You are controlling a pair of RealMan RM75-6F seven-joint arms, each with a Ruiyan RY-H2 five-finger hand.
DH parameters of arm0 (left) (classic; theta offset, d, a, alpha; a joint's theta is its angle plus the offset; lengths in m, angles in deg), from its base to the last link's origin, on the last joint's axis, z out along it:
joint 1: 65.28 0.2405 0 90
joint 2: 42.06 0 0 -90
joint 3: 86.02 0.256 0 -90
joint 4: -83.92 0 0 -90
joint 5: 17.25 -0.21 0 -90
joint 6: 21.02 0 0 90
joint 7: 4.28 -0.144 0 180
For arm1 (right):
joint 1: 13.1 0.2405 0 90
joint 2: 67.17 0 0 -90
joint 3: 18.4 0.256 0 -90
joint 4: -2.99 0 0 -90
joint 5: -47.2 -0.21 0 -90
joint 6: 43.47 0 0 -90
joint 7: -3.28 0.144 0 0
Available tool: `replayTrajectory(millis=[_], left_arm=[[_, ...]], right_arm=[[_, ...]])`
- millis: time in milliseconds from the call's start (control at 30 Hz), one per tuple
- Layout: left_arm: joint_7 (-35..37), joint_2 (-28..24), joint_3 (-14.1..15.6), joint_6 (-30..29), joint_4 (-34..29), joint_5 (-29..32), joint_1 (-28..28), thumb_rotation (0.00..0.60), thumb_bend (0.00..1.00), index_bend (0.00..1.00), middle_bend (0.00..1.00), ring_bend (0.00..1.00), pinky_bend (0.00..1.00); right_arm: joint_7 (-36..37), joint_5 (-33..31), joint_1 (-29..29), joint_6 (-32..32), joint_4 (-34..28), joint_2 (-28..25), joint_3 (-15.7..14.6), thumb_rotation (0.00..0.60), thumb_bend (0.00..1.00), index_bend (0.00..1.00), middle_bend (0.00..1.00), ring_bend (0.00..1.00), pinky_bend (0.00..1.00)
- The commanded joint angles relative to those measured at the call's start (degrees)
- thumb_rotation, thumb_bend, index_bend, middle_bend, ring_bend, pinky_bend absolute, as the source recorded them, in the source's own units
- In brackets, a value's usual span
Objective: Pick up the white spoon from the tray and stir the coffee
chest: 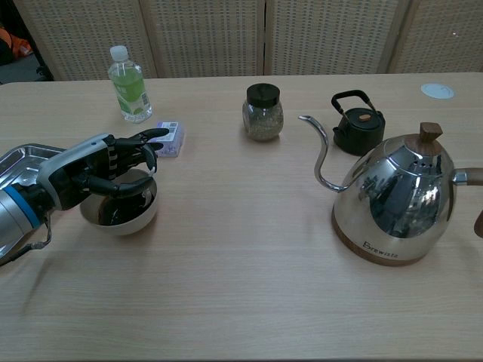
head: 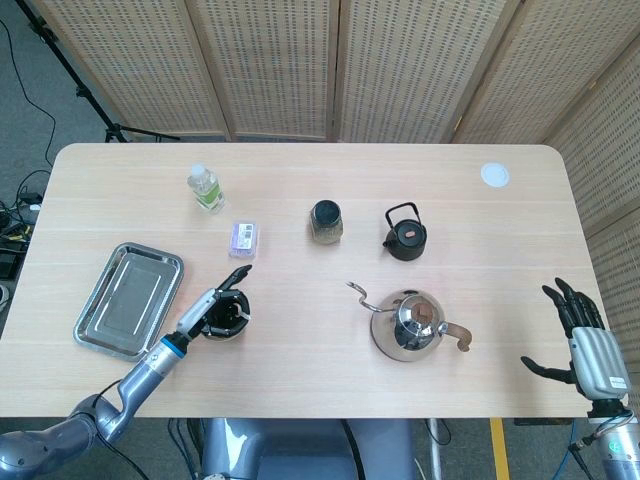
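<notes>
head view alone: right hand spread, empty; left hand over coffee bowl, grasp unclear.

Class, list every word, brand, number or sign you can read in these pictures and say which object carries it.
"Brewista": on the lower steel body of the gooseneck kettle, chest view.
Water bottle: its green label is too blurred to read.
Small purple box: print too small to read.
Nothing else shows readable text.
</notes>
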Motion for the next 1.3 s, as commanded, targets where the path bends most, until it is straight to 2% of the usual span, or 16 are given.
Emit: replayTrajectory(millis=[33,367,433,600,767,1067,1233,1300], left_arm=[[-1.4,0.3,-0.6,0.3,0.2,0.5,-0.2,0.6,0.51,0.69,0.0,0.0,0.0],[-6.4,0.8,-1.6,2.5,0.8,1.9,-0.5,0.6,0.47,0.69,0.0,0.0,0.0],[-6.7,0.8,-1.6,2.5,0.8,2.0,-0.4,0.6,0.45,0.66,0.0,0.0,0.0],[-6.5,0.4,-1.5,1.9,0.6,1.7,-0.3,0.6,0.34,0.48,0.0,0.0,0.0],[-5.5,0.0,-1.4,1.4,0.3,1.5,-0.2,0.6,0.26,0.4,0.0,0.0,0.0],[-5.6,-1.8,-1.6,-2.5,-2.1,0.6,0.4,0.6,0.26,0.31,0.0,0.0,0.0],[-10.1,-5.8,-2.0,-5.8,-6.5,-0.2,0.9,0.6,0.26,0.27,0.0,0.0,0.0],[-13.7,-7.6,-2.2,-5.9,-8.2,0.0,1.0,0.6,0.26,0.22,0.0,0.0,0.0]], right_arm=[[0.0,-0.1,0.0,0.0,0.0,0.0,0.0,0.6,0.0,0.06,0.0,0.0,0.0],[0.0,-0.1,0.1,0.2,0.0,0.0,0.0,0.6,0.0,0.06,0.0,0.0,0.0],[-0.1,-0.2,0.1,0.1,0.0,0.1,0.0,0.6,0.0,0.06,0.0,0.0,0.0],[0.0,-0.2,0.1,0.2,0.0,0.0,0.0,0.6,0.0,0.06,0.0,0.0,0.0],[0.1,0.0,0.0,0.1,-0.1,0.0,0.0,0.6,0.0,0.06,0.0,0.0,0.0],[0.1,0.0,0.0,-0.1,-0.2,-0.1,0.0,0.6,0.0,0.06,0.0,0.0,0.0],[0.2,0.2,0.0,-0.1,-0.2,-0.2,-0.1,0.6,0.0,0.06,0.0,0.0,0.0],[0.2,0.3,0.0,-0.2,-0.2,-0.2,-0.1,0.6,0.0,0.06,0.0,0.0,0.0]])
